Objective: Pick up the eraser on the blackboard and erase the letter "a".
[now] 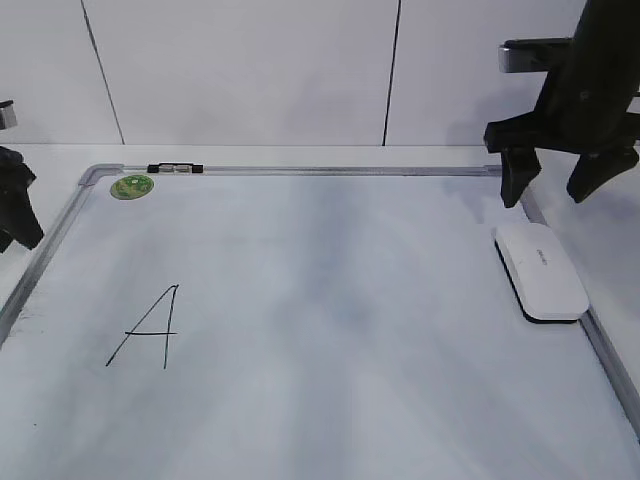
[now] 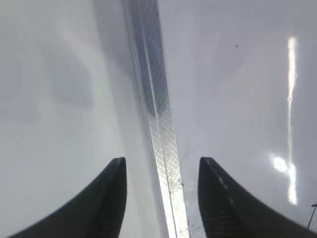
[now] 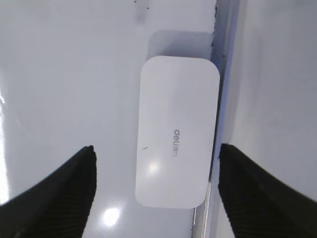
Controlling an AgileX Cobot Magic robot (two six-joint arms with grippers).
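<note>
The eraser (image 1: 541,269), a white oblong block with grey lettering, lies on the blackboard (image 1: 350,300), a white board with a grey frame, against its right frame. My right gripper (image 1: 548,197) is open and hovers above the eraser's far end. In the right wrist view the eraser (image 3: 178,114) lies between the open jaws (image 3: 156,148), untouched. My left gripper (image 1: 15,210) is open and empty over the board's left frame (image 2: 158,114); its jaws (image 2: 161,161) straddle the strip. No lowercase "a" shows; only an angular capital "A" (image 1: 150,328) is drawn at the left.
A round green sticker (image 1: 132,186) sits in the board's far left corner. A small black-and-white marker (image 1: 174,168) lies on the far frame. A white panelled wall stands behind the board. The white table surrounds the board.
</note>
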